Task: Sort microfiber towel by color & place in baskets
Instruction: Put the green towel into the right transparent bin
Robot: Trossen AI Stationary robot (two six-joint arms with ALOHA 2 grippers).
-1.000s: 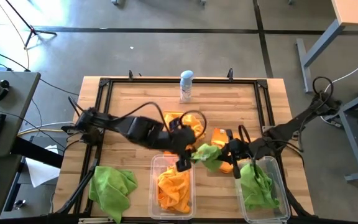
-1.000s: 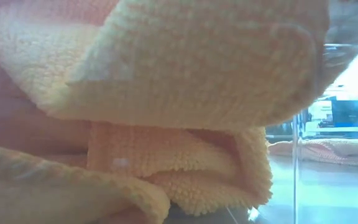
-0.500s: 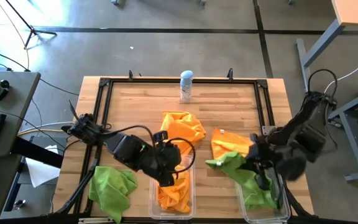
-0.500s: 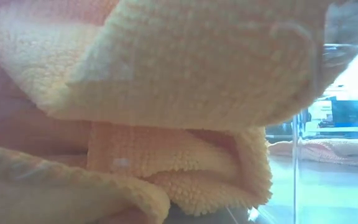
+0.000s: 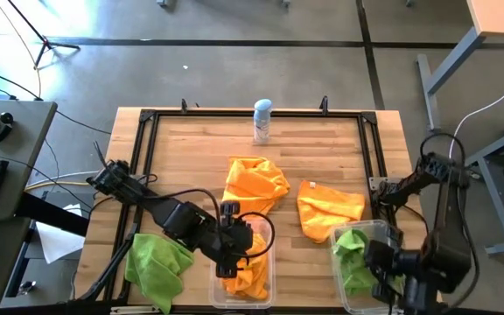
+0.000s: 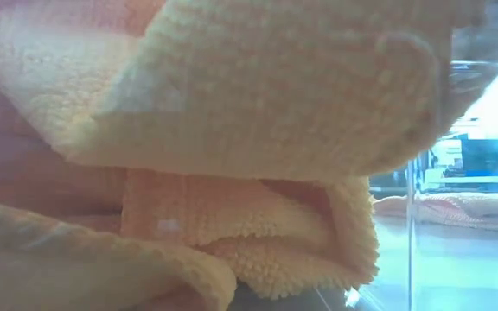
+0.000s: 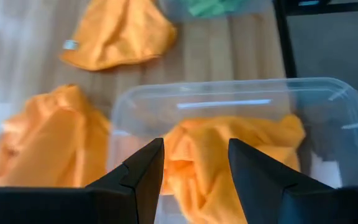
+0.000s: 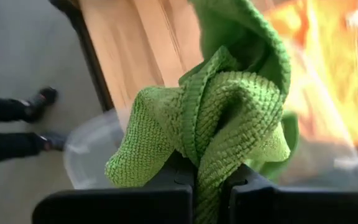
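Observation:
The left clear basket (image 5: 216, 289) holds an orange towel (image 7: 229, 155). My left gripper (image 5: 234, 261) (image 7: 194, 168) hovers part open well above it, nothing between its fingers. My right gripper (image 5: 374, 262) (image 8: 211, 186) is over the right basket (image 5: 338, 296) and is shut on a lime green towel (image 8: 229, 106). More green cloth (image 5: 353, 267) lies in that basket. Two orange towels (image 5: 256, 179) (image 5: 326, 210) lie on the table's middle, and a green towel (image 5: 157, 262) lies at the near left. The low view shows mostly orange towel (image 6: 232, 104) through a basket wall. My right gripper pinches a bunched fold of the green towel (image 8: 211, 163) between its two fingers, several layers thick. The fingers point steeply down over the right basket. In the high view my arm hides the towel's lower end, so I cannot tell whether it rests on the green cloth there.
A white-and-blue spray can (image 5: 262, 121) stands at the far middle of the table. A black frame (image 5: 147, 131) runs around the tabletop. A person's shoes (image 8: 39, 99) show on the floor beyond the table's edge.
My right gripper has swung from the table's middle toward the near right corner, tipping from nearly level to pointing down. It has carried the green towel off the table and over the right basket. My left gripper, still part open, has moved toward the near edge and down over the left basket.

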